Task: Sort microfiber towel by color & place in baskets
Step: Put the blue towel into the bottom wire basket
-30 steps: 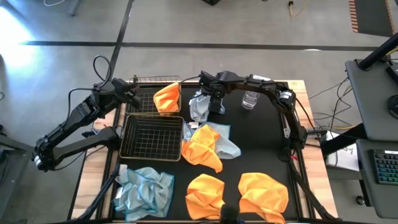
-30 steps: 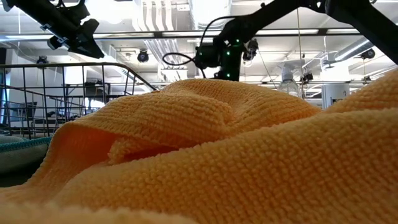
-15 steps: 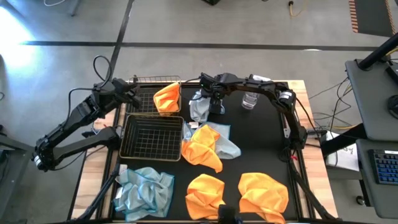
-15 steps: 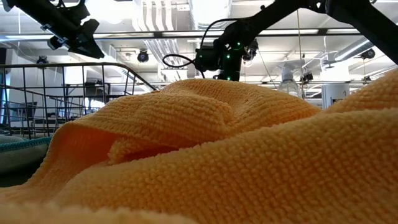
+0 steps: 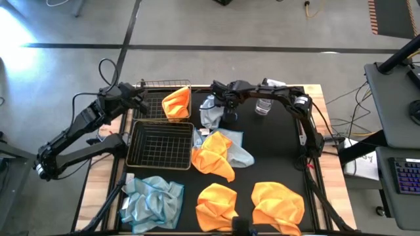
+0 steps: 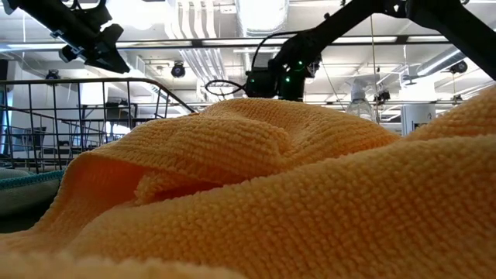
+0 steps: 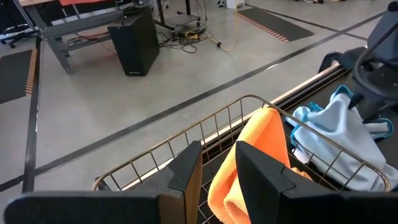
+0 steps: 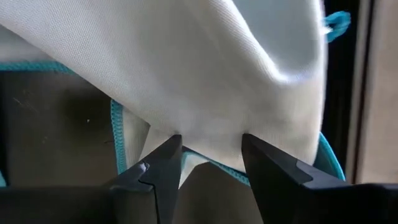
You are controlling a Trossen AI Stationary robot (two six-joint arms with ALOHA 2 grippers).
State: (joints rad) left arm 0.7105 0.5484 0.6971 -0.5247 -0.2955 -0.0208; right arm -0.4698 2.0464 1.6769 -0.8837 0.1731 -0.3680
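The right gripper holds its jaws parted, straddling a fold of the pale blue-grey microfiber towel with the teal hem, which lies heaped directly ahead at the far middle of the black desk. Just beside it stands the far dark bronze wire-mesh basket, an orange towel draped over its rim. The left gripper hovers there with jaws narrowly apart and empty, while the nearer empty wire basket lies toward the desk's left.

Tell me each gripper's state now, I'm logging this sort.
Left gripper: open, empty, at the far dark wire-mesh basket.
Right gripper: open, fingers against the crumpled pale blue-grey microfiber towel.
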